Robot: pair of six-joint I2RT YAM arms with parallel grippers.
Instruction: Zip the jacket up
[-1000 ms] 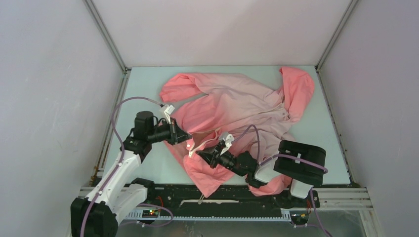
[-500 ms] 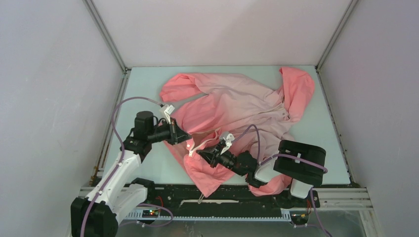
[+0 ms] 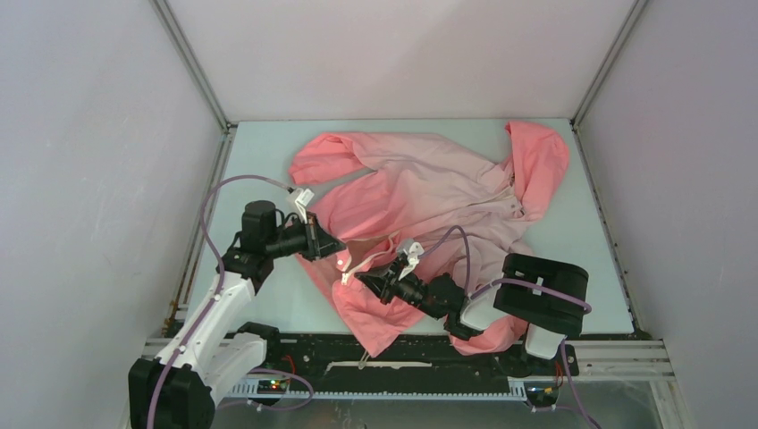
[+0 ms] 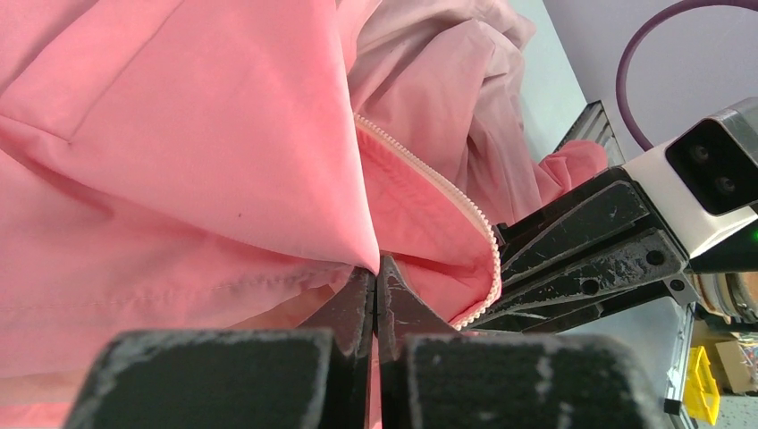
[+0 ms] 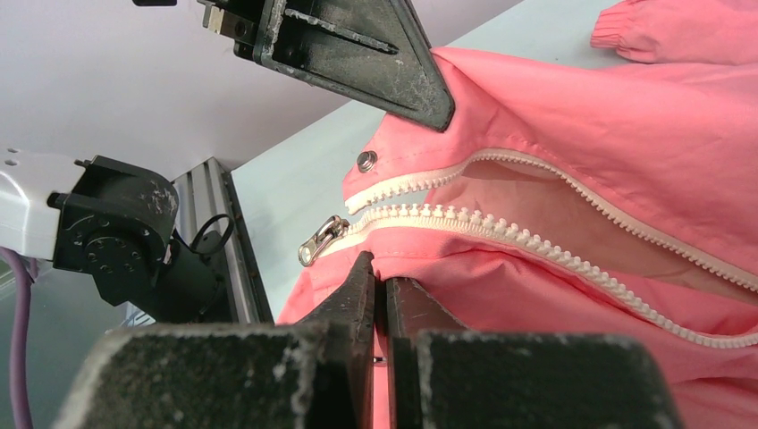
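Left jaws are clamping shut on the jacket (image 4: 179, 134); right jaws are pinching it, zipper pull (image 5: 322, 239) just above them.

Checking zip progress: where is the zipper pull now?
In the right wrist view, the zipper pull lies at the left end of the jacket's open teeth, below the metal snap, just up-left of the right gripper.

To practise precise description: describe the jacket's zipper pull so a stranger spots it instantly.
Find the pink jacket on the table, then its corner held by the left gripper and right gripper. At the end of the lower row of white zipper teeth hangs the zipper pull: an elongated silvery tab, unlike the round snap button above it.
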